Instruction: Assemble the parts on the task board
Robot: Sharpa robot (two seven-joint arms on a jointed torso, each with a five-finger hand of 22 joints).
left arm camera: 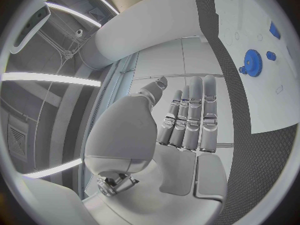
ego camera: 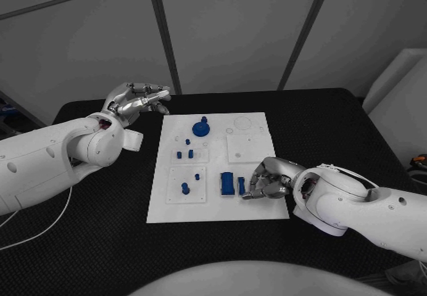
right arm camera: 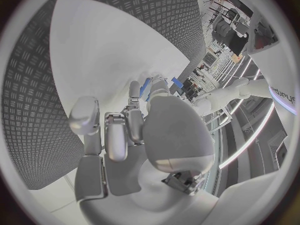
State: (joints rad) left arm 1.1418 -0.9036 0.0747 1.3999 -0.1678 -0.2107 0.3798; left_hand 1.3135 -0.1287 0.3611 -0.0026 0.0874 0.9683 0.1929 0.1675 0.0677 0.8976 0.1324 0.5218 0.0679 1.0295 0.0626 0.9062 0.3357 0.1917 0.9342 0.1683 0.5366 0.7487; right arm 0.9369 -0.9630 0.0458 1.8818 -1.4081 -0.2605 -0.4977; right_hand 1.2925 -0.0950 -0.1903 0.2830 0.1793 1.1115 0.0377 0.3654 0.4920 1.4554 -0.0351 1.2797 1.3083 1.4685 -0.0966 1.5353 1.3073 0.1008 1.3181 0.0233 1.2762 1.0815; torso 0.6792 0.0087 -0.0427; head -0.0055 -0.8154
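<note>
The white task board lies mid-table. At its far end stands a blue gear, and small blue pegs sit in clear plates. Near the front lie a wide blue block and a narrow blue part. My right hand hovers over the board with curled fingers. In the right wrist view blue parts show beyond the fingertips of my right hand. My left hand hovers off the board's far left corner, with fingers straight and nothing in them.
A clear plate with an empty recess lies on the board's right half. Round recesses mark its far right corner. In the left wrist view the gear and the board lie beyond my fingers. Black table surrounds the board.
</note>
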